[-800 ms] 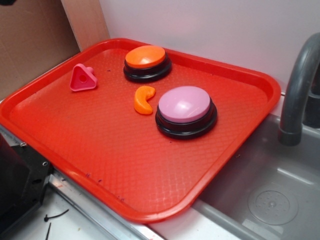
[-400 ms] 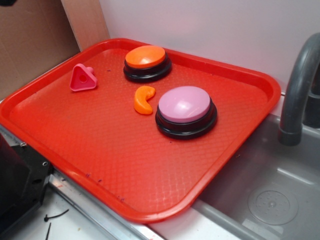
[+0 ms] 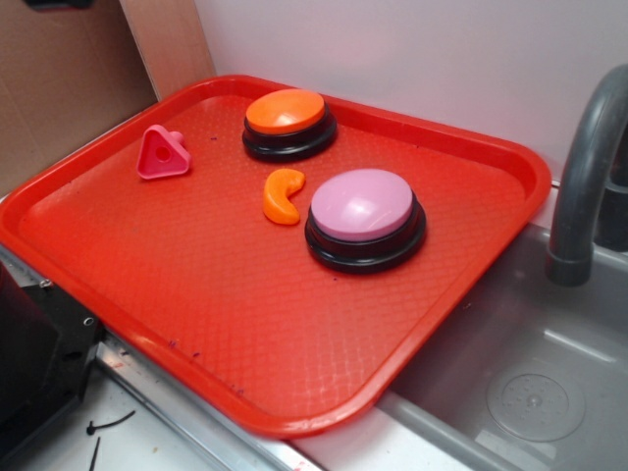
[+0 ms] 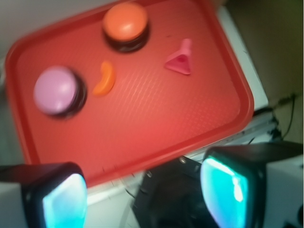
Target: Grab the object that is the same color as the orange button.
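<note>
Crescent (image 3: 283, 195) lies flat on the tray (image 3: 294, 324), just beside the pink button (image 3: 364, 218). We judge it light, stiff, slick; pinch across its narrow middle. Gripper (image 4: 142, 194) hangs spread, empty.

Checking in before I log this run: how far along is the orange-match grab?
Nothing looks done yet. The orange crescent lies untouched on the red tray, between the orange button and the pink button. In hand: the gripper is open and high, looking down from beyond the tray's edge, holding nothing. Left: move over the crescent, descend, close on it and lift, avoiding the pink triangle.
</note>
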Tool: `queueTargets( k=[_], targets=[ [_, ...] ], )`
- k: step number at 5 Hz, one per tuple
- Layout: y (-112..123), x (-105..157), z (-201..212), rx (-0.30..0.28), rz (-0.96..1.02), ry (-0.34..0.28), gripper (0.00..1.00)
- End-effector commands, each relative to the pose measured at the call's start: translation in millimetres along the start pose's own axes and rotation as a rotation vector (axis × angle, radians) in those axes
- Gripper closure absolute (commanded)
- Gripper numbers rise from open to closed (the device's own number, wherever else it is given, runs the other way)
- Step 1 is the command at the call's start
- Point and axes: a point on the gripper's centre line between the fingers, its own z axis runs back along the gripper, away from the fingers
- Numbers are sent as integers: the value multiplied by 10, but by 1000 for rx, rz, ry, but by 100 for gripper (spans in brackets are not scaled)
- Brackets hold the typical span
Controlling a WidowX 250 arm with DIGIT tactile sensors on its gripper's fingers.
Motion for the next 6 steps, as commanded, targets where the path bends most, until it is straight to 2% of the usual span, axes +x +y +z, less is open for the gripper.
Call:
queueTargets(
  k=[1,2,3,4,5,6],
  targets=[
    [-86,413,-385,-132,466,-16,0],
    [-251,542,-710,-168,555,-23,0],
    [-431,602,-1088,-136,586,-47,0],
    [-496,597,-1359,-105,590,-39,0],
    [-498,661,-1593,-57,585,-51,0],
    [-419,735,-1790,-40,626,-43,0]
  ],
)
